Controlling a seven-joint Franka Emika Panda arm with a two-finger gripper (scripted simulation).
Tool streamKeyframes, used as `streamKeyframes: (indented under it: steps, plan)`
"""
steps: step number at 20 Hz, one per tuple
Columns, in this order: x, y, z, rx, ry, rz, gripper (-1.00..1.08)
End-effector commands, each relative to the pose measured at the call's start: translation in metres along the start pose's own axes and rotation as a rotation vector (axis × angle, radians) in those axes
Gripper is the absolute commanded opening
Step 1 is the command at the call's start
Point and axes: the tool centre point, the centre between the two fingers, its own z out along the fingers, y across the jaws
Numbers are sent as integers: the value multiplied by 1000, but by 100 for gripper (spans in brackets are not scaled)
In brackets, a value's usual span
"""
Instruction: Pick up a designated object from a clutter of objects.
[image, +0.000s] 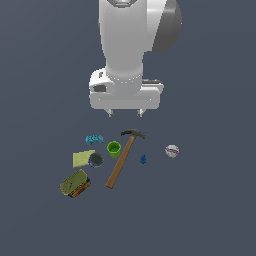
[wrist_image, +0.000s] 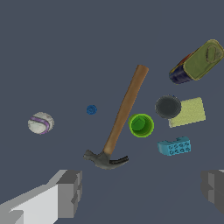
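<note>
Overhead | pincer (image: 125, 113) wide, holding nothing | teal toy brick (image: 94, 139) just beside green cup (image: 114, 148) | hammer (image: 122, 161) near

A bare simulated test scene: featureless grey-blue floor (image: 210, 210) under flat-shaded small objects, no room visible.

The arm (image: 132, 45) runs off the top edge in the exterior view, so everything above the wrist is lost. In the wrist view both fingers (wrist_image: 70, 192) are clipped by the frame edges. The dark round thing (image: 95, 160) covers a corner of the yellow-green pad (image: 83, 158) beside it. The tiny blue bit (image: 143, 159) near the hammer (image: 122, 157) is too small to identify.
</note>
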Motion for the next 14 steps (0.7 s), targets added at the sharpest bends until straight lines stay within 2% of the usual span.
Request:
streamKeyframes:
  steps: [1, 14]
  plan:
    - [0, 0, 0, 0, 0, 0, 100]
    - [-2, 13, 1, -21, -5, -22, 100]
